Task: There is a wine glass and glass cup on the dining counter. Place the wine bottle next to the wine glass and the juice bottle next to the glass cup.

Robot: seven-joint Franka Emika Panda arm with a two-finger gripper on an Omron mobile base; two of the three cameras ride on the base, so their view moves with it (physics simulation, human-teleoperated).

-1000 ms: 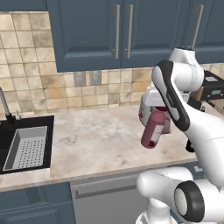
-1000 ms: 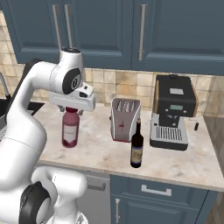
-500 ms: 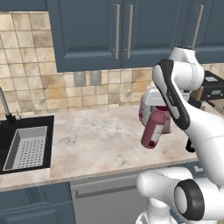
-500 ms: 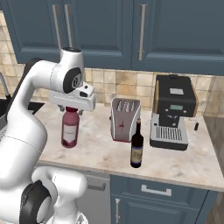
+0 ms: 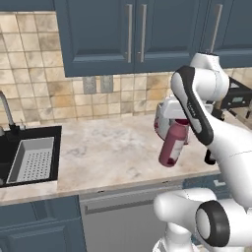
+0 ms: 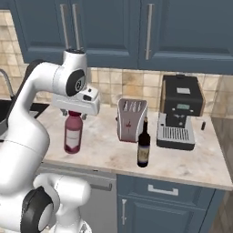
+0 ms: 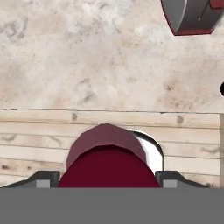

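Hand [image 6: 74, 113] clamped on dark red cap of juice bottle [image 6: 73, 135], which hangs below it, tilted, base clear of table [image 6: 109, 152]. Toaster [image 6: 131, 119] just right of hand; wine bottle [image 6: 144, 146] beyond, upright; coffee machine [image 6: 179, 111] farthest right.

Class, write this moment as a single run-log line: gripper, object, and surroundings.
gripper: shut on juice bottle at its cap | bottle: tilted, over wall counter | wine bottle: standing beside toaster

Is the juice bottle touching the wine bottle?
Apart. The right base view shows bare counter between the juice bottle, under the gripper, and the wine bottle.
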